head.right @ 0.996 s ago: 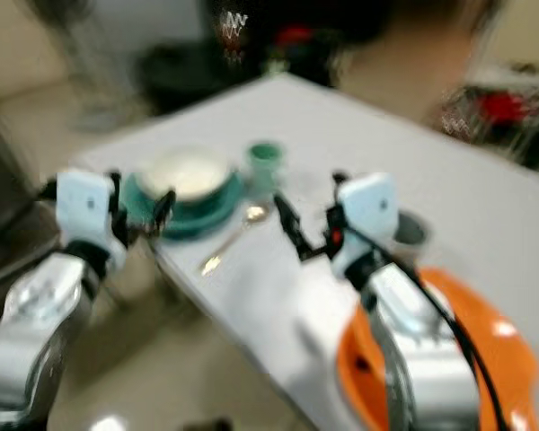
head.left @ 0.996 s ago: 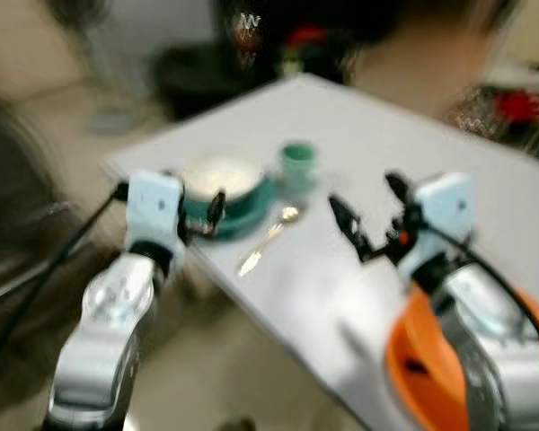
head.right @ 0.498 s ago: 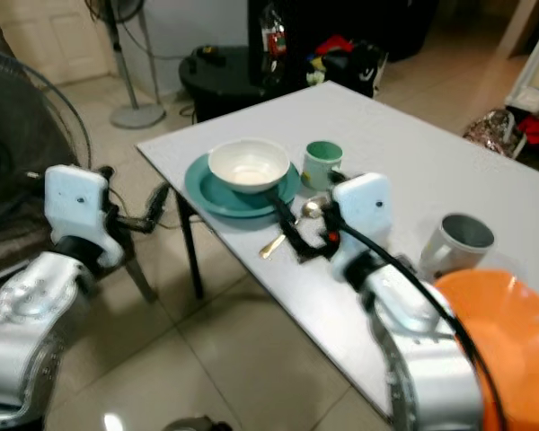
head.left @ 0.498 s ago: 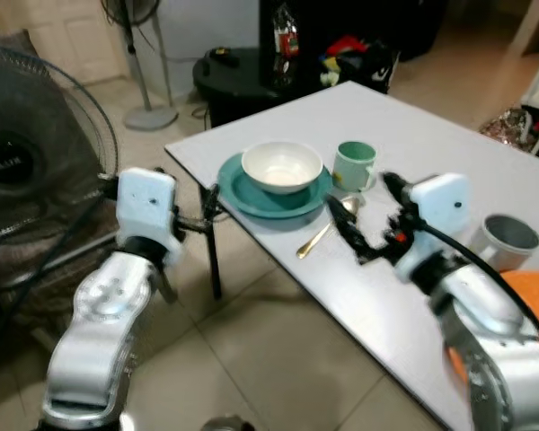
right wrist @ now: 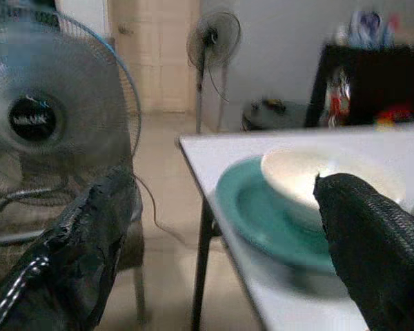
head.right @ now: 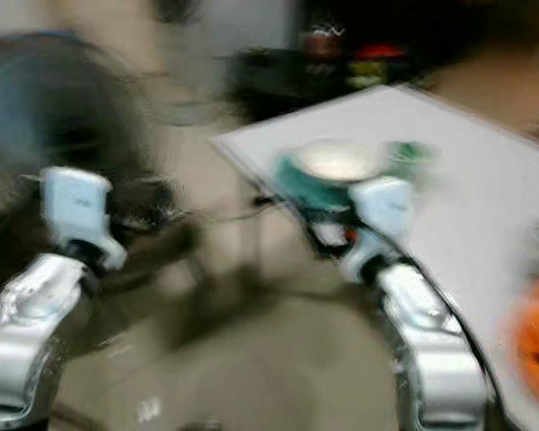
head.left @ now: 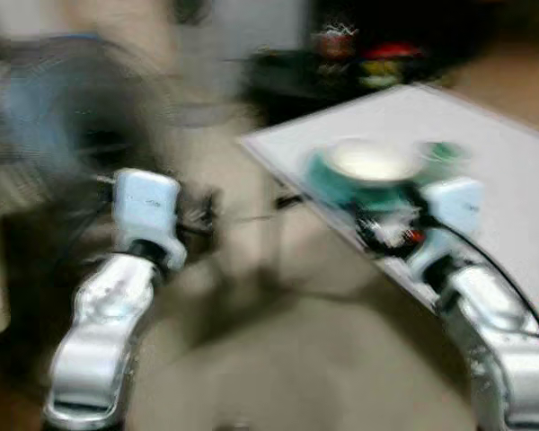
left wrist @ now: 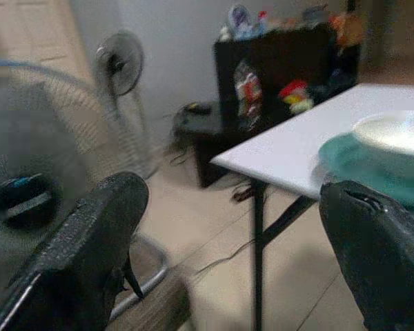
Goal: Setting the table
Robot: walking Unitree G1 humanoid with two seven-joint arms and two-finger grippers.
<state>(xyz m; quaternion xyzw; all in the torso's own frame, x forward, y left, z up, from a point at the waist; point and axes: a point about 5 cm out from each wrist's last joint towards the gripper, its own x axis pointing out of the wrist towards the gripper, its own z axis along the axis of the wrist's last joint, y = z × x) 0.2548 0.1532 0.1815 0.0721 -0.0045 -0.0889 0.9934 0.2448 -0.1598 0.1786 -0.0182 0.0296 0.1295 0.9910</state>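
The head views are smeared and the whole scene has slid right since half a second ago: the white table (head.left: pixel 485 153) now sits in the upper right of the frame and bare floor fills the middle. That reads as the camera swinging left, not the dishes moving. My judgement is that the robot is turning away from the place setting, so this corner may be finished for now.

The large standing fan (right wrist: pixel 41 117) takes the left of the right wrist view. On the table's near corner lies the teal plate (right wrist: pixel 262 214) with the white bowl (right wrist: pixel 324 176) resting on it; the green cup (head.left: pixel 445 154) is a blur just beyond them, upper right in the left eye view.

The left gripper (left wrist: pixel 241 248) hangs out over the floor beside the table edge, fingers spread wide, holding nothing. The right gripper (right wrist: pixel 221 255) hovers just short of the plate, likewise spread wide and empty, touching nothing.
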